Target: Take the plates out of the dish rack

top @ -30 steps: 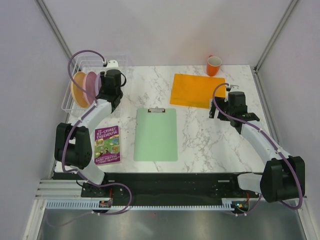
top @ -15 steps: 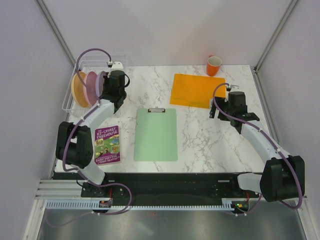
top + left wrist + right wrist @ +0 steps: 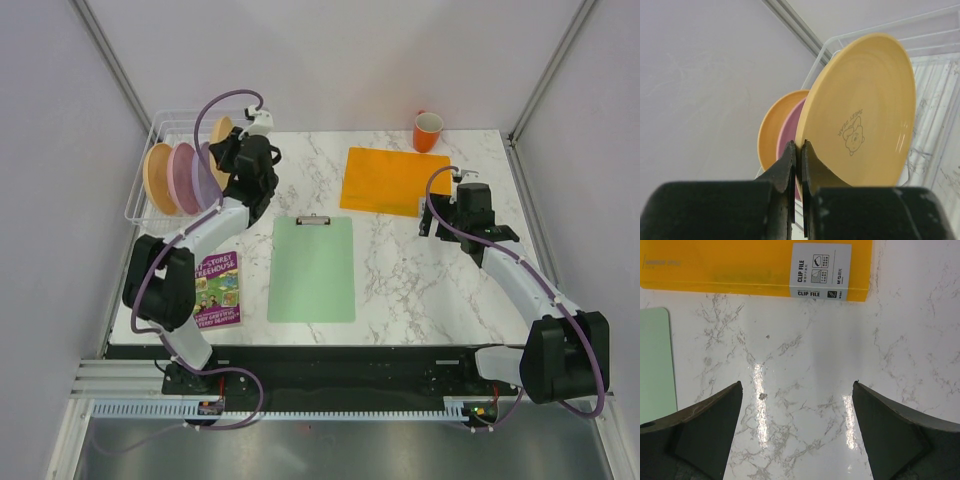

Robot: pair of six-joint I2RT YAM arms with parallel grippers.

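- Yellow-orange round plastic plate (image 3: 865, 100), pinched at its rim by the closed left gripper (image 3: 796, 148), apparently held just above the white wire dish rack (image 3: 138, 205).
- Right gripper (image 3: 797, 383) gapes empty over the white marble table (image 3: 805, 340).

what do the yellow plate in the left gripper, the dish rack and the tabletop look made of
Yellow plate in the left gripper: likely plastic, matte; dull soft sheen, thin rim, printed bear.
Dish rack: thin white or clear wire, perhaps coated metal; slim bars, ribbed bottom.
Tabletop: glossy marble look; grey veins, lamp glare; stone or laminate, cannot tell.
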